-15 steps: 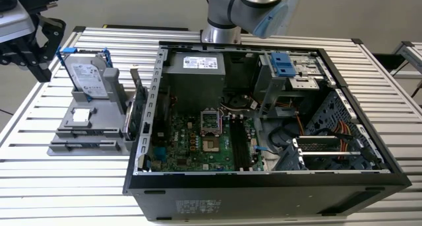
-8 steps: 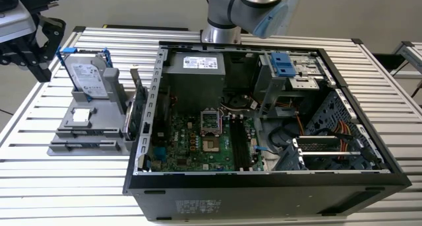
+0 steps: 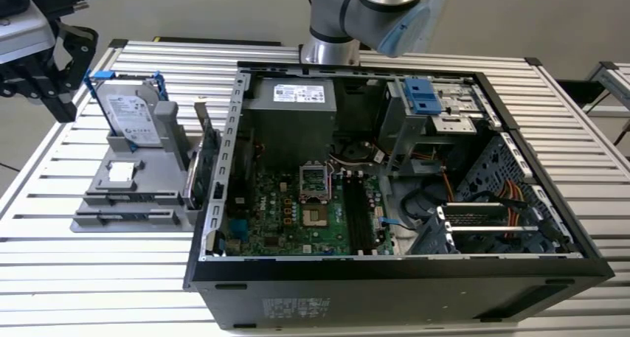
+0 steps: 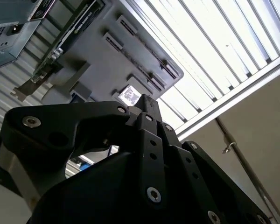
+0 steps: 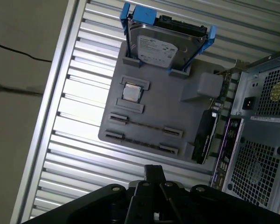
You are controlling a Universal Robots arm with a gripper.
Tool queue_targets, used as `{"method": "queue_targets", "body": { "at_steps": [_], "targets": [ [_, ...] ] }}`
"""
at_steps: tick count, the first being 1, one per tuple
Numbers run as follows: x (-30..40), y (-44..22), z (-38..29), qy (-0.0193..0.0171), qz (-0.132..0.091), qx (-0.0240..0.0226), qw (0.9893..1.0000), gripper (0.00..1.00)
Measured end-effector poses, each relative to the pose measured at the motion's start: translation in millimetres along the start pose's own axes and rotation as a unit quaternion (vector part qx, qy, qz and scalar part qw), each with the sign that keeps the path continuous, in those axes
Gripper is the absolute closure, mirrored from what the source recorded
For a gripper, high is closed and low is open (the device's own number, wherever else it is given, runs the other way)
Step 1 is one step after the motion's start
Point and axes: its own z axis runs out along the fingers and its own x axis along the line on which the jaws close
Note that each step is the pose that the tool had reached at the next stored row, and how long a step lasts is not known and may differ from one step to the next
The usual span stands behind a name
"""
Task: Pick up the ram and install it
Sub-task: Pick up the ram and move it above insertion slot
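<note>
The ram [image 5: 144, 125] shows as a thin dark stick, seen edge-on, standing between two slot blocks of the grey holder [image 5: 154, 105] on the slatted table. My gripper [image 5: 154, 171] hangs above the table, apart from the holder and high over the ram's side of it. Its black fingers meet at one tip with nothing between them. That same single tip of the gripper [image 4: 147, 103] appears in the second wrist view, with the holder [image 4: 107, 70] beyond it. In the exterior view the gripper [image 3: 61, 112] is at the far left, beside the hard drive.
The holder [image 3: 128, 189] also carries a silver hard drive with blue rails [image 3: 133, 112], a small square chip [image 5: 131, 92] and a dark expansion card [image 3: 202, 167] standing on edge. To its right in the exterior view lies an open computer case [image 3: 226, 271] with the motherboard [image 3: 295, 212] exposed.
</note>
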Motion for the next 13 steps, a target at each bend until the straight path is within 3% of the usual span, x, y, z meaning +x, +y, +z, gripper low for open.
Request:
{"method": "queue_targets", "body": {
  "at_steps": [13],
  "targets": [
    [-0.1, 0.4, 0.0, 0.0006, -0.012, -0.0002, 0.9999, 1.00]
  ]
}}
